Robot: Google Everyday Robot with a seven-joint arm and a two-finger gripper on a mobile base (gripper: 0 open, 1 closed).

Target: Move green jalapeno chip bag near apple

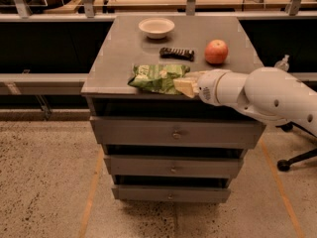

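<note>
print on the chip bag (pixel 156 77), at the hand (pixel 184 86), cannot be read.

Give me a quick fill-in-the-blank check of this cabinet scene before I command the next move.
1. The gripper is at the end of the green jalapeno chip bag that faces the ___.
2. The dark wrapped bar lies between the bag and the white ___.
3. Below the cabinet top there are ___ drawers.
Missing words: apple; bowl; three.
</note>
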